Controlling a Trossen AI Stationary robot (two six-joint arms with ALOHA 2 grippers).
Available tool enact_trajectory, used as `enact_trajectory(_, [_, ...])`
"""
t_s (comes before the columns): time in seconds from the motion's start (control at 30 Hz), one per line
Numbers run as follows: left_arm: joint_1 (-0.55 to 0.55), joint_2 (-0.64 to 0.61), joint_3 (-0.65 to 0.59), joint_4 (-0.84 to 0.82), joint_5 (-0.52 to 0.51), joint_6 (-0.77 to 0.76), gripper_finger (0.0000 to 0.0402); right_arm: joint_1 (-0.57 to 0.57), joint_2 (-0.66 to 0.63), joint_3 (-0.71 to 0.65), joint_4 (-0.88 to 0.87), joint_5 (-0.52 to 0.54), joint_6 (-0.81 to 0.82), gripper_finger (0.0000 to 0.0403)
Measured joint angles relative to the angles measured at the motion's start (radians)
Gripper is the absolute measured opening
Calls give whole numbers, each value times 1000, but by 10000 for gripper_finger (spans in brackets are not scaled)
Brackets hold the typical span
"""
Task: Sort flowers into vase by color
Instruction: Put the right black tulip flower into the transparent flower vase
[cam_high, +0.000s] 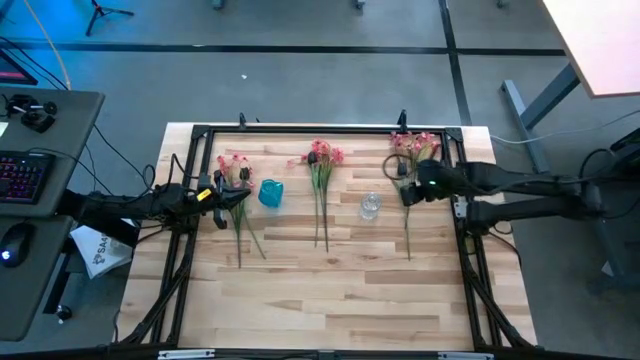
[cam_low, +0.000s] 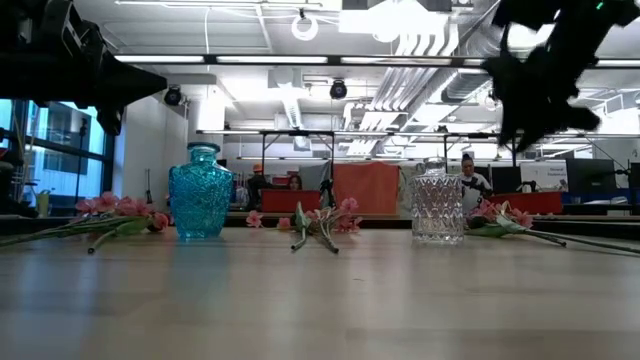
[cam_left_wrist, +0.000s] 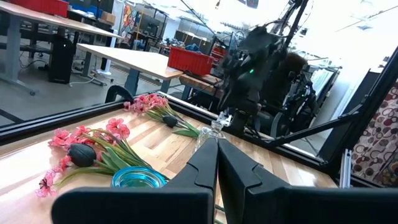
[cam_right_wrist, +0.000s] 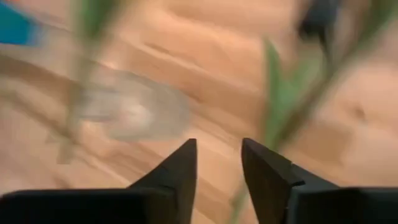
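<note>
Three bunches of pink flowers lie flat on the wooden table: the left bunch (cam_high: 236, 172), the middle bunch (cam_high: 321, 160) and the right bunch (cam_high: 414, 148). A near-black tulip (cam_left_wrist: 81, 154) lies in the middle bunch. A blue glass vase (cam_high: 270, 193) stands between the left and middle bunches. A clear glass vase (cam_high: 370, 206) stands between the middle and right ones. My left gripper (cam_left_wrist: 217, 163) is shut and empty, raised above the left bunch's stems beside the blue vase. My right gripper (cam_right_wrist: 218, 163) is open, raised over the right bunch's stems (cam_right_wrist: 292, 102), next to the clear vase (cam_right_wrist: 134, 112).
A black metal frame (cam_high: 300, 129) runs along the table's far edge and down both sides. The near half of the table (cam_high: 330, 300) is bare wood. A keyboard and a mouse sit on a grey desk (cam_high: 60, 110) left of the table.
</note>
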Motion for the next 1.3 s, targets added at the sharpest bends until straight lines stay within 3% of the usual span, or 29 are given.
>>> enact_trajectory(0.17, [0,0,0,0,0,0,1,-82,152,-13,6,-74,29,160])
enact_trajectory(0.43, [0,0,0,0,0,0,1,-140,319,-13,68,-92,-9,157])
enact_trajectory(1.1, [0,0,0,0,0,0,1,-192,550,-13,211,-47,-196,156])
enact_trajectory(1.2, [0,0,0,0,0,0,1,-191,554,-13,217,-35,-259,144])
enact_trajectory(1.3, [0,0,0,0,0,0,1,-192,528,-13,195,-6,-326,90])
